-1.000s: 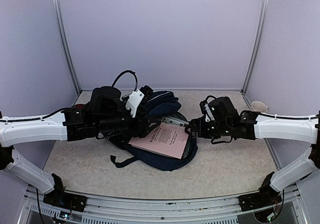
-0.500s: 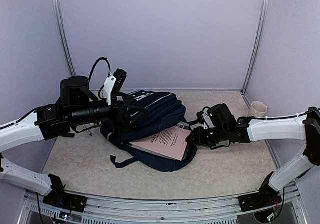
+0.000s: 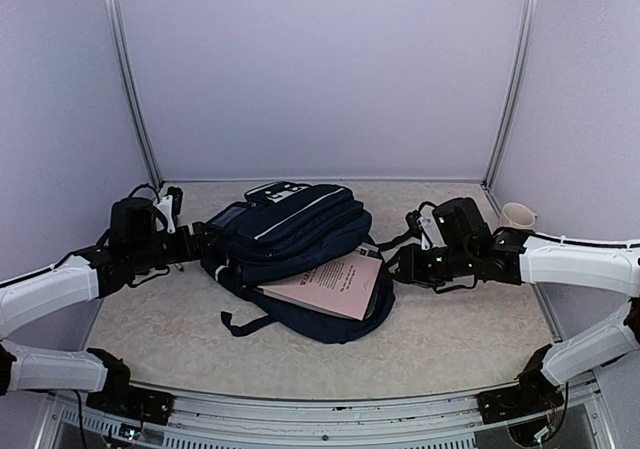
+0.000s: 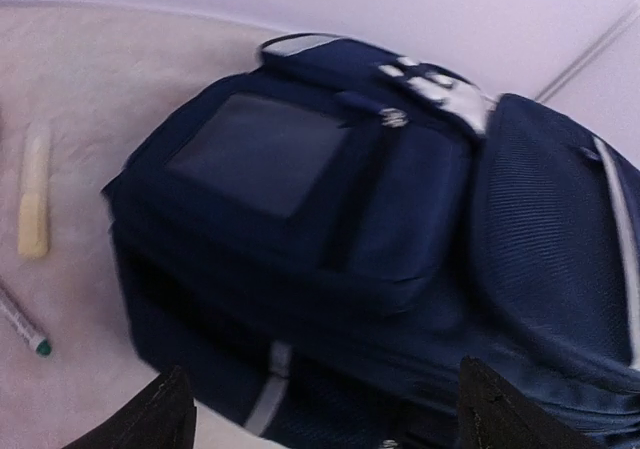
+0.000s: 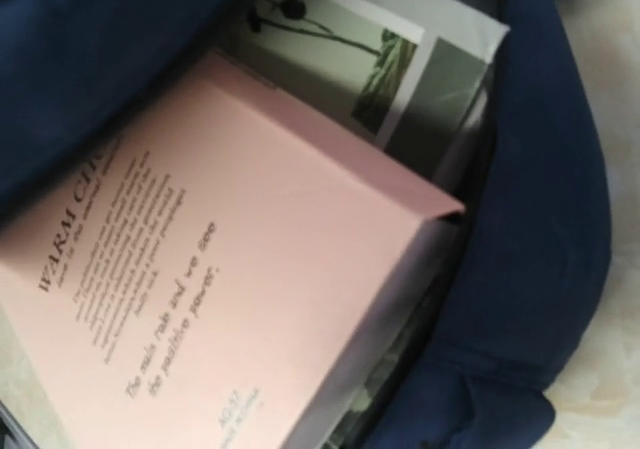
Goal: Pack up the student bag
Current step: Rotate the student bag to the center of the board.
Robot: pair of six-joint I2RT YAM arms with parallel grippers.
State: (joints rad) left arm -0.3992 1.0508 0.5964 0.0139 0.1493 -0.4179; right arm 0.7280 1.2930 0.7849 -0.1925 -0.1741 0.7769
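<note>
The large dark navy fabric backpack (image 3: 290, 224) lies on its side mid-table with its mouth toward the near right. A flat pink printed book (image 3: 325, 284) juts half out of it. Slide the book in flat and deep before zipping. The left gripper (image 3: 192, 241), spread wide and empty, is at the bag's top end and could brace it. The right gripper (image 3: 396, 266) is at the mouth's rim; I cannot tell its grip.

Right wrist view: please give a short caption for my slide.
Pink rectangular book lying in the open dark navy fabric backpack, over a printed page showing a plant.
</note>
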